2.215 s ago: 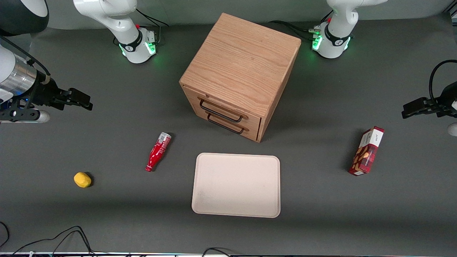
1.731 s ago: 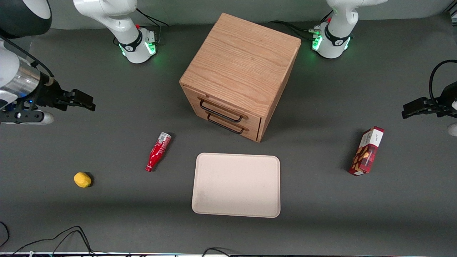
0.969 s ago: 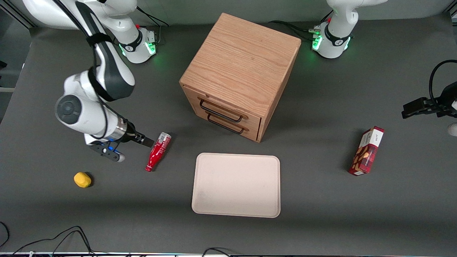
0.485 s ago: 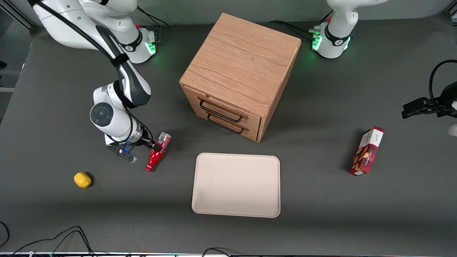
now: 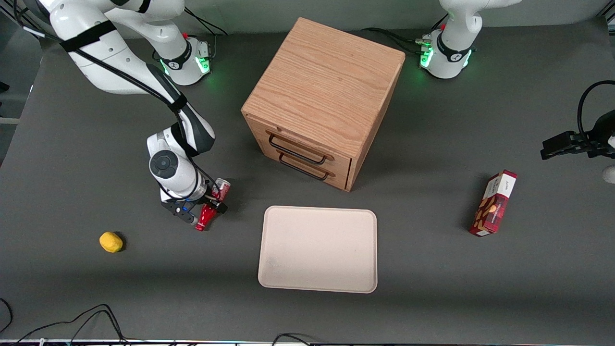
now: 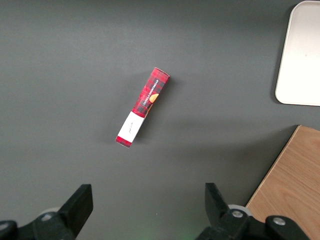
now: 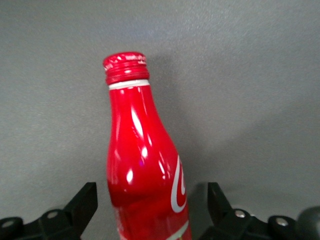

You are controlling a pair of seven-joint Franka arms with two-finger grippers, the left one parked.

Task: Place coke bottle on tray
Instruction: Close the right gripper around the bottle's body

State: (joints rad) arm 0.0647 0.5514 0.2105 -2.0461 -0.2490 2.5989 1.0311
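Spread apart, the end effector straddles the lying bottle, one finger on each side, nothing clamped. The bottle lies on the dark surface beside the tray. A wooden drawer cabinet stands farther back; a lemon and snack box lie well apart.

We see a red snack box lying flat on the dark grey table, well apart from the pale tray (only two rounded corners show) and a wooden cabinet corner.
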